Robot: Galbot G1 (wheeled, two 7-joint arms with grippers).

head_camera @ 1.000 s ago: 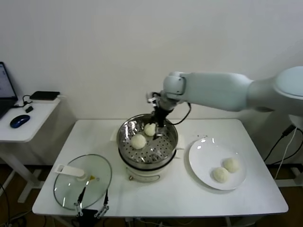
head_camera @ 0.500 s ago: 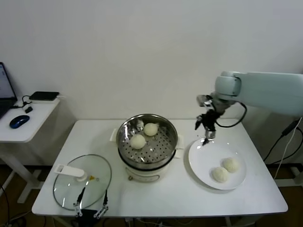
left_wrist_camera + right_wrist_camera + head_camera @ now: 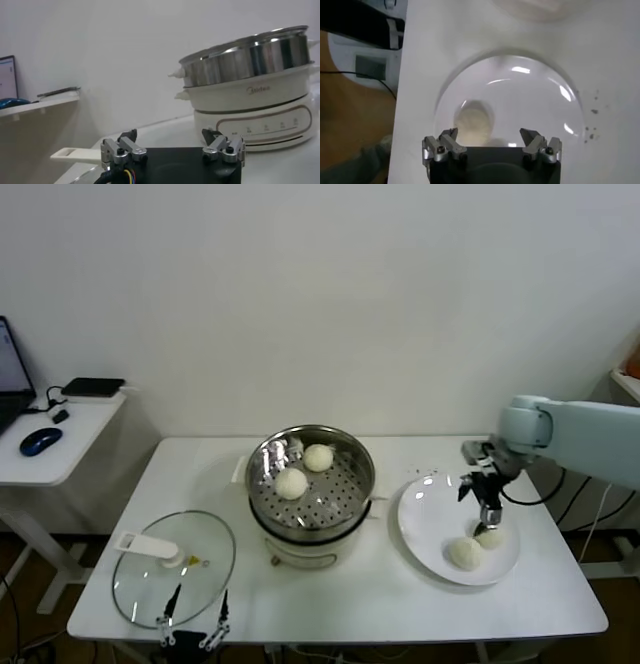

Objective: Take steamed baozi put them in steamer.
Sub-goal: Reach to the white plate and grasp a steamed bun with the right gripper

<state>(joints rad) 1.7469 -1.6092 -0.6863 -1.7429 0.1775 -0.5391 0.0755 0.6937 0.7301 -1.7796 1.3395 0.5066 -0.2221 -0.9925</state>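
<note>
Two off-white baozi point(image 3: 292, 482) point(image 3: 318, 457) lie on the perforated floor of the steel steamer point(image 3: 262, 499) at the table's middle. Two more baozi point(image 3: 465, 553) point(image 3: 491, 537) lie on the white plate point(image 3: 425, 524) to its right. My right gripper point(image 3: 487, 518) is open and empty, hovering just above the plate's far baozi. In the right wrist view one baozi point(image 3: 473, 121) shows on the plate point(image 3: 540, 100) ahead of the open gripper point(image 3: 491, 135). My left gripper point(image 3: 192, 622) is open and parked low at the table's front left; its wrist view shows it point(image 3: 170, 135) beside the steamer point(image 3: 250, 55).
A round glass lid point(image 3: 150, 579) with a white handle lies flat at the table's front left, just ahead of my left gripper. A small side table point(image 3: 60, 429) with a mouse and a dark device stands to the left. Cables hang past the table's right edge.
My right arm has swung from the steamer rightward and down to the plate. The second baozi stayed in the steamer. The left arm has not moved.
</note>
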